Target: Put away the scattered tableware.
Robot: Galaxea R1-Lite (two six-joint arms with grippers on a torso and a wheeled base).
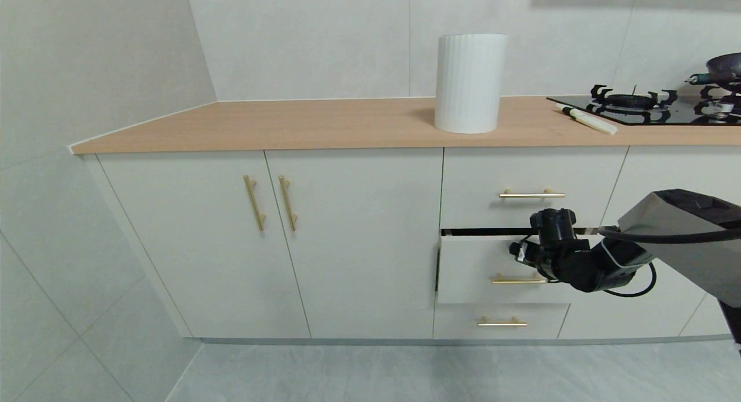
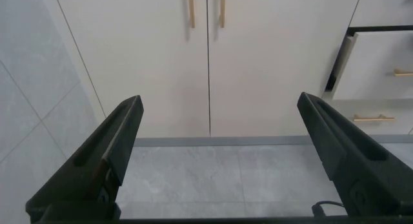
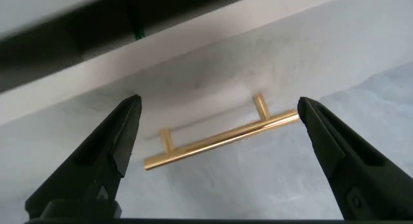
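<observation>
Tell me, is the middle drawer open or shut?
Open a little. The middle drawer sticks out from the cabinet, and a dark gap shows above its front.

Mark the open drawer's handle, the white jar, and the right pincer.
handle (image 3: 219, 139), right wrist view, middle of the bar.
jar (image 1: 470, 83), head view, ribbed side.
right pincer (image 3: 219, 108), right wrist view, midway between fingertips.

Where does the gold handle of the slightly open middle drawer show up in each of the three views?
Head view: the handle sits on the middle drawer front, right beside the right gripper.
Left wrist view: the handle is far off, on the drawer front past the double cupboard doors.
Right wrist view: the handle is close up, between the open fingers.
Shared landmark: the dark gap above that drawer front.
</observation>
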